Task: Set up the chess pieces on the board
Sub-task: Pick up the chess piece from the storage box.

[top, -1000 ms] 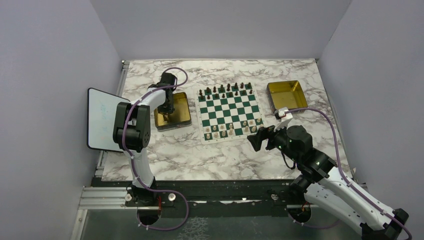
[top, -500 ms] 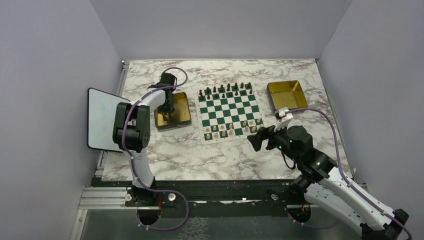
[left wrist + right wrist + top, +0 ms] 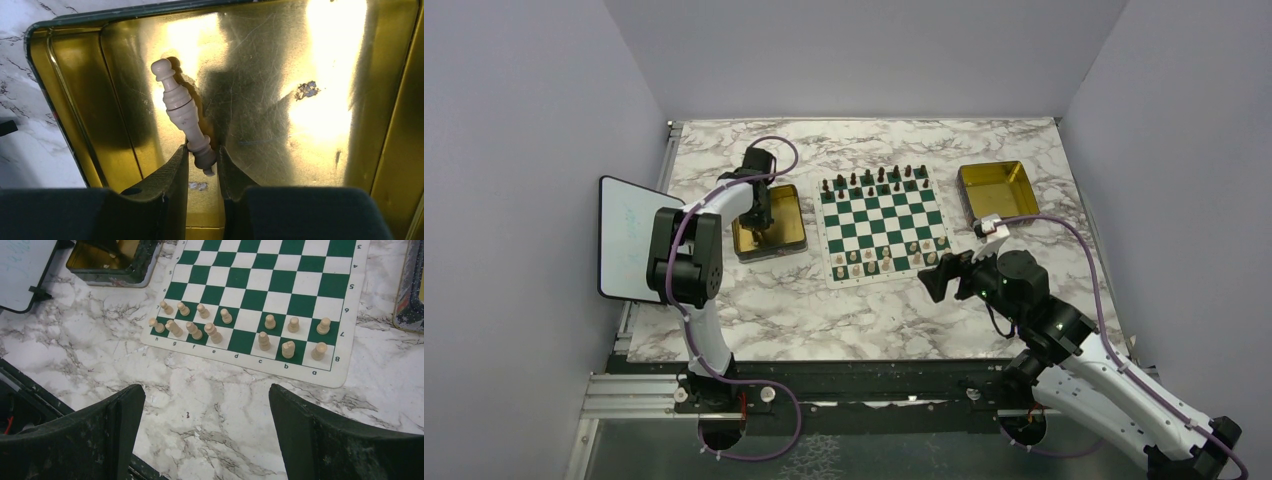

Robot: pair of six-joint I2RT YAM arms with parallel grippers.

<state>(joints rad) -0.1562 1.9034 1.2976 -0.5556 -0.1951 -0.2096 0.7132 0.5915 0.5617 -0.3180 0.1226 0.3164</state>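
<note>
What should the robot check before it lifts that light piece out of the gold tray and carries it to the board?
1. Grip: the left gripper has its jaws closed on the head of the cream piece. Ok.
2. Piece upright: it lies tilted in the gold tray. Not ok.
3. Piece clear of the tray floor: cannot tell.
4. Free squares: on the board, both near squares in column d are bare. Ok.
5. Path clear: the right gripper is open, above the table and off the board's near edge. Ok.
</note>
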